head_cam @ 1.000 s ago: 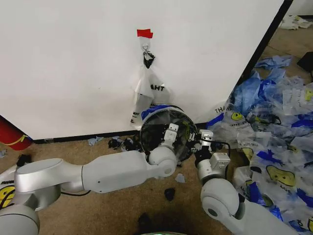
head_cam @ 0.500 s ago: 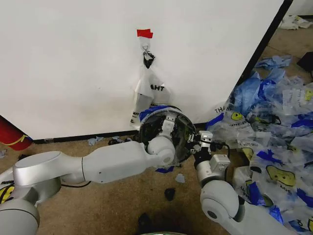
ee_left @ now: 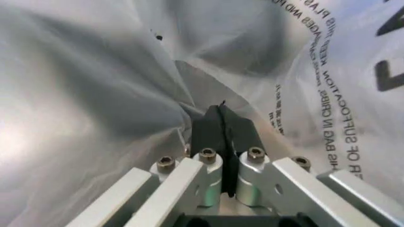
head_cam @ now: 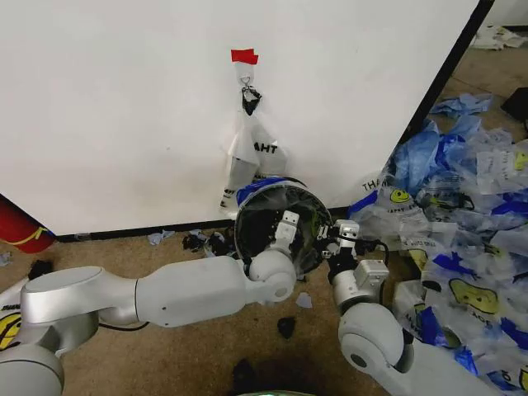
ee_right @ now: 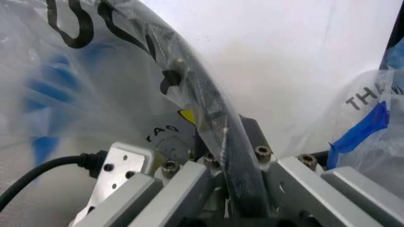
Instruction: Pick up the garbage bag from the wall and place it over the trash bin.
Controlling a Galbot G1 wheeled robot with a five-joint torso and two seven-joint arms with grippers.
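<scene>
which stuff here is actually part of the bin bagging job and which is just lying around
In the job:
garbage bag, stretched over the bin
trash bin
wall
left gripper, shut inside the bag
right gripper, clamped on the rim

Lying about:
hanging bag
bag pile
red cylinder

Head camera looks down on the trash bin by the wall; both wrist cameras sit tight against its garbage bag.

Both arms reach low and forward. The left gripper has its jaws pressed together, the right gripper sits just beside it, jaws clamped.
</scene>
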